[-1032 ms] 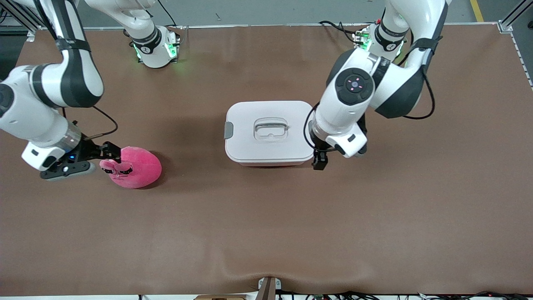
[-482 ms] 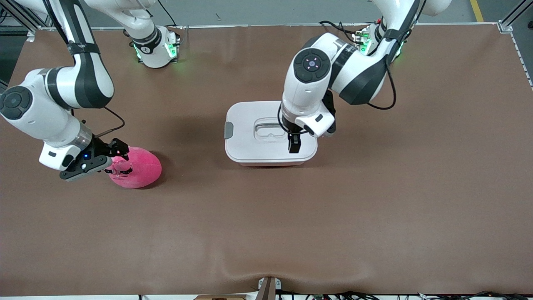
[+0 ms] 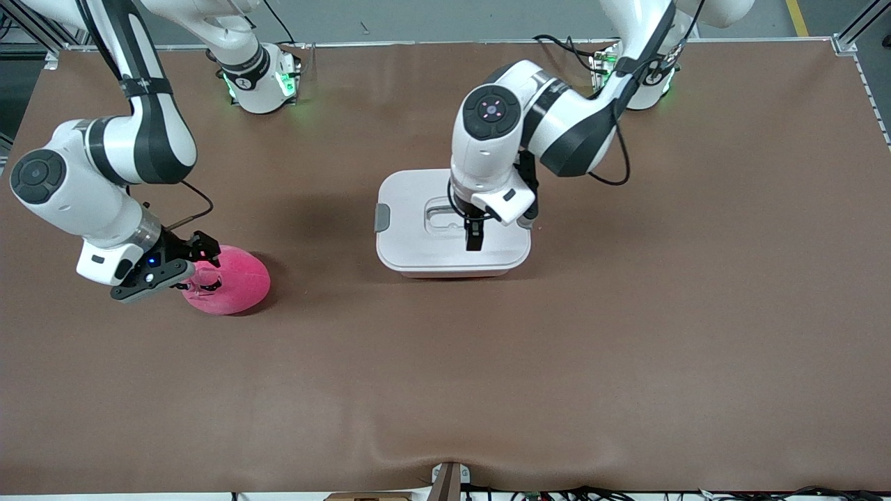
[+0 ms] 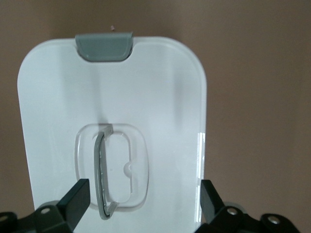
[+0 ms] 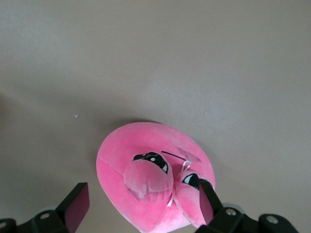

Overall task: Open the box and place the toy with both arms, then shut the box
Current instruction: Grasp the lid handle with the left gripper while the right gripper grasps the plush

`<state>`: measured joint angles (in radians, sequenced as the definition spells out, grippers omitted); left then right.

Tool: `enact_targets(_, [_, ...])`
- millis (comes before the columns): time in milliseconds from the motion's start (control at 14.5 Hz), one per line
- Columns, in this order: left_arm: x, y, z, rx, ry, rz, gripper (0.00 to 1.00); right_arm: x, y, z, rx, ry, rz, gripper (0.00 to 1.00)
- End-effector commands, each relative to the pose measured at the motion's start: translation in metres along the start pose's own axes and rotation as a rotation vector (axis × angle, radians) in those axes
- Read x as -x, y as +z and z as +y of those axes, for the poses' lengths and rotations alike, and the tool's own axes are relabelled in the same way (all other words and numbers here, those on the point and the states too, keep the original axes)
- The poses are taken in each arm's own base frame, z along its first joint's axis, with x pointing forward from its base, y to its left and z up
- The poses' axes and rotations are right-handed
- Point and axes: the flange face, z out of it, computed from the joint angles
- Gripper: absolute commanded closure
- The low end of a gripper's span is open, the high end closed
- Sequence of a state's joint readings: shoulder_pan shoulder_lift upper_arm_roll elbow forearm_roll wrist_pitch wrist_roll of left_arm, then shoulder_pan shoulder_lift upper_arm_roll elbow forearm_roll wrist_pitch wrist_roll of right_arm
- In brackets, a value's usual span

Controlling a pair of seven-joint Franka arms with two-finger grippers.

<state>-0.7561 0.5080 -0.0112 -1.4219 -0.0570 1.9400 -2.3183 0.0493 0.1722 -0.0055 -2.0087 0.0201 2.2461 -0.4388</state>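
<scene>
The toy (image 3: 230, 281) lies on the brown desk (image 3: 557, 362) toward the right arm's end, nearer the front camera than the box (image 3: 451, 223) and well apart from it. It is a round pink plush, its two ears and dark eyes turned up toward the right claw (image 3: 198, 268), which hangs just over its edge with fingers (image 5: 77, 204) spread wide, one on each side of the plush, gripping nothing. No writing or label can be read on toy or box. The box stands mid-desk, white lid shut, its long axis running between the two arms' ends, a grey clip (image 3: 382, 217) at the right arm's end. The left claw (image 3: 474, 236) is over the lid by the recessed handle (image 4: 100, 178), fingers (image 4: 75, 200) parted wide and empty
</scene>
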Motion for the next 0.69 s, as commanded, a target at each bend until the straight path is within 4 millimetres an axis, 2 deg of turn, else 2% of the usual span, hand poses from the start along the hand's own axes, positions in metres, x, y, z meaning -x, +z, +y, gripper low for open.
enact_targets(0, [0.012,0.016,-0.001,0.017,-0.018,0.007,0.0,0.001,0.013,0.001,-0.005,-0.068,-0.012,0.0])
enact_targets(138, [0.019,0.017,-0.004,0.028,-0.025,-0.01,0.0,0.0,0.019,0.0,-0.01,-0.088,-0.02,0.0])
enact_targets(344, [0.033,0.037,-0.018,0.018,-0.06,0.013,0.0,-0.004,0.03,-0.005,-0.009,-0.112,-0.017,0.0])
enact_targets(619, [0.037,0.046,-0.03,0.003,-0.046,0.03,0.0,-0.003,0.043,0.002,-0.012,-0.122,-0.025,0.0])
